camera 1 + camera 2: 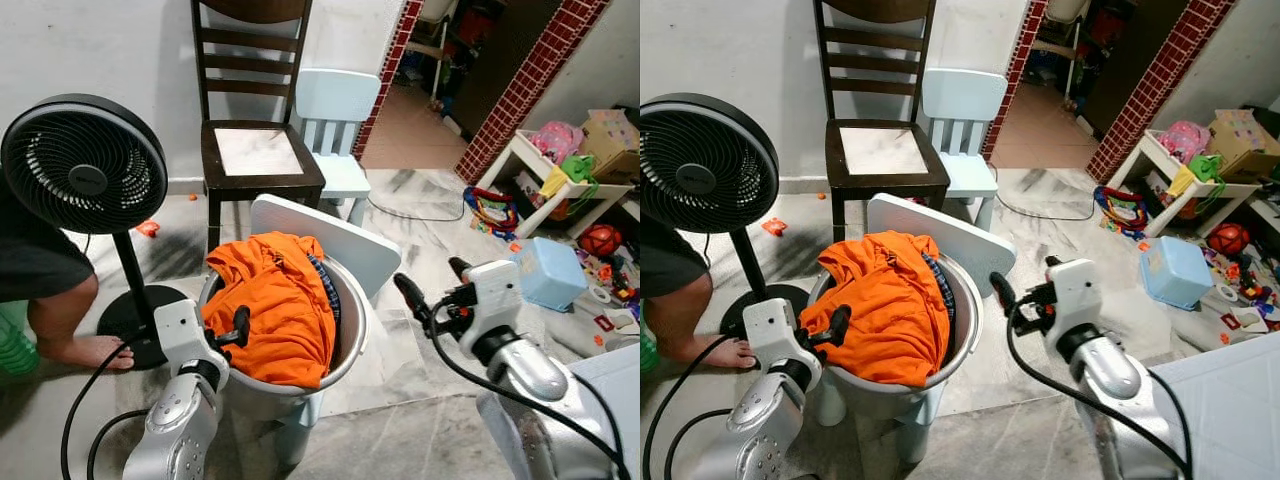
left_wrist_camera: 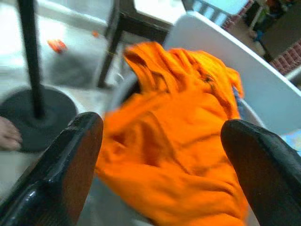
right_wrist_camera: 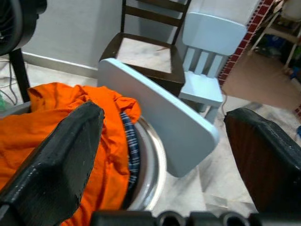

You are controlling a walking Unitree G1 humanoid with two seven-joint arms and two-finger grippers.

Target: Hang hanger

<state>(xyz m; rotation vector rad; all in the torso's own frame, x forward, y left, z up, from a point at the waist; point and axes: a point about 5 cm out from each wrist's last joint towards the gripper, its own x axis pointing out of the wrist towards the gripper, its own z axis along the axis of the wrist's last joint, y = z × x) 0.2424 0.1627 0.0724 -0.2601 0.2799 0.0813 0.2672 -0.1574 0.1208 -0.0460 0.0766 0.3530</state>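
Note:
An orange shirt (image 1: 275,300) lies heaped in a round metal basin (image 1: 352,335), with a blue checked cloth (image 1: 325,285) under it. The basin rests on a small pale blue chair (image 1: 330,240). My left gripper (image 1: 238,328) is open at the left edge of the heap, its fingers (image 2: 70,169) spread on either side of the orange cloth and holding nothing. To the right of the basin my right gripper (image 1: 432,278) hovers open and empty, pointing toward the basin and the chair's backrest (image 3: 160,117).
A black standing fan (image 1: 85,165) and a person's bare foot (image 1: 80,350) are at the left. A dark wooden chair (image 1: 255,150) and another pale blue child's chair (image 1: 335,120) stand behind the basin. A blue box (image 1: 550,272) and scattered toys (image 1: 600,240) lie at the right.

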